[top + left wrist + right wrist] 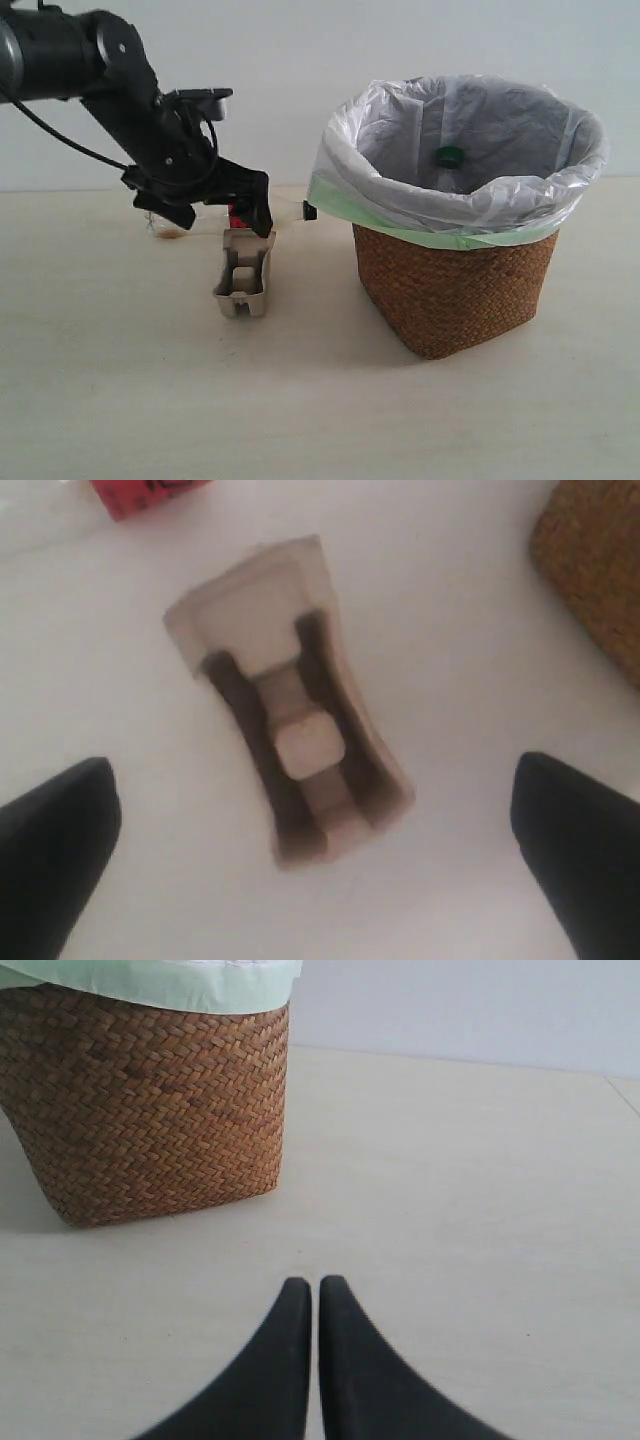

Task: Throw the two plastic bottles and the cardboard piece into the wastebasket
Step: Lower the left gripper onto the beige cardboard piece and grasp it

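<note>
Your left gripper [312, 780] hangs right over the cardboard piece [243, 275]. Its two black fingers [55, 850] are spread wide, one on each side of the cardboard, and they are not touching it. I think they are wide so they can drop down around it and pinch it.

The cardboard lies on the table [120, 400], open side up, well apart from the basket [455, 290]. It sits a bit crooked between the fingers, so you may need to turn the gripper a little before you squeeze.

The slim bottle [150, 492] with the red label lies on the table just behind the cardboard. Watch that you do not bump it on the way down.

A green cap [448, 155] shows inside the white bag [400, 190] in the basket. So I think the short bottle is in there already, and two things are left to throw away.

Your right gripper [315, 1285] is pinched closed with nothing in it. It waits well above the table near the basket, out of the way.
</note>
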`<state>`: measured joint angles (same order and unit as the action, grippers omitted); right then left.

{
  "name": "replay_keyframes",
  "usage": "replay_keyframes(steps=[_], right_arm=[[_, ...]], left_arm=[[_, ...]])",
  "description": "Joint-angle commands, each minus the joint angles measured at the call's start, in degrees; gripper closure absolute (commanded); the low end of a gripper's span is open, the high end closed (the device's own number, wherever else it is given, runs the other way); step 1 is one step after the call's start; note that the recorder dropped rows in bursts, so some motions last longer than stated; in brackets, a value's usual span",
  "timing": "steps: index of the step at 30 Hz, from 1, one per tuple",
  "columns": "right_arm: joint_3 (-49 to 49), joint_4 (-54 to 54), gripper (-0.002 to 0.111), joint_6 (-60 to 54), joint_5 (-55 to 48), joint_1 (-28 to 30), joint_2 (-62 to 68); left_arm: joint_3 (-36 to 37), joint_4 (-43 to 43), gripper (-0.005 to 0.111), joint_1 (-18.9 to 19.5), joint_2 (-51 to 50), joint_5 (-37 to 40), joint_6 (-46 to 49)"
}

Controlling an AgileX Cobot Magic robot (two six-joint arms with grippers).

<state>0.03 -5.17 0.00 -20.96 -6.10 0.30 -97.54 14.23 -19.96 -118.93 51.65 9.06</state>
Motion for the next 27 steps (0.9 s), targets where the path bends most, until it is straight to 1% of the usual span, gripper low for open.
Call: replay_keyframes(steps=[1, 3, 7, 15, 17, 18, 19, 20, 21, 23, 24, 27], right_arm=[[0.0, -0.1, 0.108, 0.0, 0.3, 0.3, -0.3], [0.0, -0.1, 0.108, 0.0, 0.3, 0.3, -0.3], [0.0, -0.1, 0.108, 0.0, 0.3, 0.3, -0.3], [0.0, -0.1, 0.108, 0.0, 0.3, 0.3, -0.3], [0.0, -0.1, 0.108, 0.0, 0.3, 0.3, -0.3], [0.0, -0.1, 0.108, 0.0, 0.3, 0.3, -0.3], [0.0, -0.1, 0.108, 0.0, 0.3, 0.3, -0.3], [0.0, -0.1, 0.108, 0.0, 0.3, 0.3, -0.3], [0.0, -0.1, 0.108, 0.0, 0.3, 0.3, -0.3], [0.0, -0.1, 0.108, 0.0, 0.3, 0.3, -0.3], [0.0, -0.1, 0.108, 0.0, 0.3, 0.3, -0.3], [0.0, -0.1, 0.108, 0.0, 0.3, 0.3, -0.3]], left_arm=[[0.2, 8.3, -0.001, 0.0, -5.4, -6.4, -0.5], [0.2, 10.2, -0.001, -0.1, -8.1, -8.2, 0.9], [0.2, 10.1, -0.001, -0.1, -10.9, -8.3, 3.4], [0.2, 8.5, -0.001, 0.1, -11.9, -9.8, 3.4], [0.2, 8.5, 0.003, 0.1, -12.6, -9.6, 5.1], [0.2, 8.5, 0.010, 0.1, -12.9, -9.4, 6.6], [0.2, 8.5, 0.024, 0.1, -13.1, -9.0, 7.1], [0.2, 8.5, 0.042, 0.1, -13.3, -8.8, 7.1], [0.2, 8.5, 0.054, 0.1, -13.3, -8.6, 7.1], [0.2, 8.5, 0.088, 0.1, -13.3, -7.8, 8.5], [0.2, 8.5, 0.102, 0.2, -13.3, -6.5, 8.8], [0.2, 8.9, 0.101, 0.5, -13.3, -3.3, 8.5]])
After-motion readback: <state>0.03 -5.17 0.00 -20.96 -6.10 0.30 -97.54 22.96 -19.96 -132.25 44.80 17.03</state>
